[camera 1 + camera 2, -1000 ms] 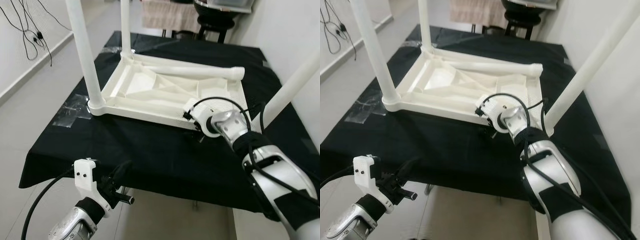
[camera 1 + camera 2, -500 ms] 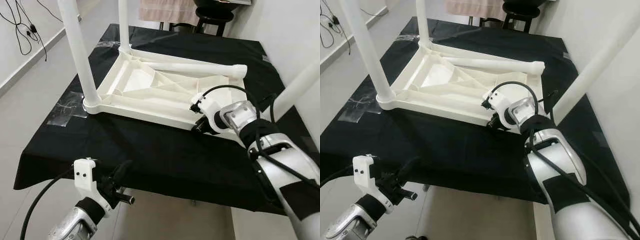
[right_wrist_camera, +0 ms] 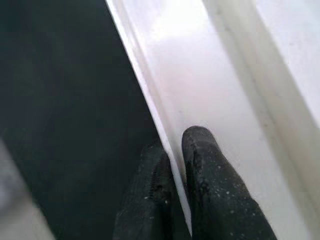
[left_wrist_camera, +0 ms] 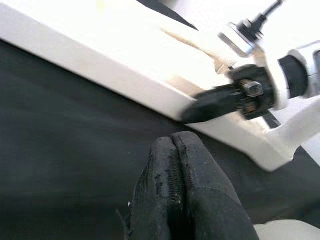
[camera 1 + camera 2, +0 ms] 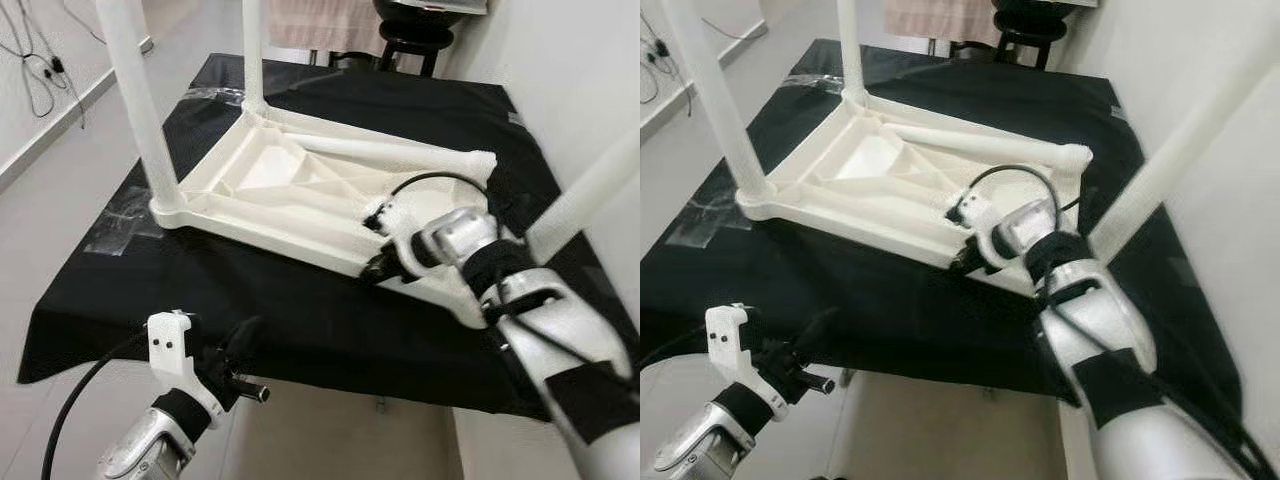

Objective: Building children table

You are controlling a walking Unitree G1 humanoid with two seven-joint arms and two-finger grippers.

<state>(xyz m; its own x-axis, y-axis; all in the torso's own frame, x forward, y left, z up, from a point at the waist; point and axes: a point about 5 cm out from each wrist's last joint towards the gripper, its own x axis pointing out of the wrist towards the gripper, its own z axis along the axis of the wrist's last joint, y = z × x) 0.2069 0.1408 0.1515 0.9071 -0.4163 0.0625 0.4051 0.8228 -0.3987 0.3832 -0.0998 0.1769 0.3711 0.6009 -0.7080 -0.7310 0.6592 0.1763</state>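
A white plastic children's table (image 5: 290, 180) lies upside down on a black-covered worktop (image 5: 300, 310). Three legs stand up from it: near left (image 5: 135, 100), far left (image 5: 252, 50) and near right (image 5: 590, 190). A loose leg (image 5: 400, 155) lies across its underside. My right gripper (image 5: 378, 268) is at the table's near rim (image 3: 150, 100), shut on that thin edge, one finger on each side. Low at the worktop's front edge my left gripper (image 5: 245, 340) hangs, its fingers (image 4: 172, 165) pressed together on nothing.
A dark stool (image 5: 410, 30) stands behind the worktop. A white wall (image 5: 580, 60) runs close along the right. Clear tape (image 5: 125, 215) holds the cloth at the left edge. Cables (image 5: 40, 60) hang by the left wall above bare floor.
The view has shifted. My right gripper has come slightly toward me on the near rim, and the table's near right corner sits closer to the worktop's front. The left arm has stayed put.
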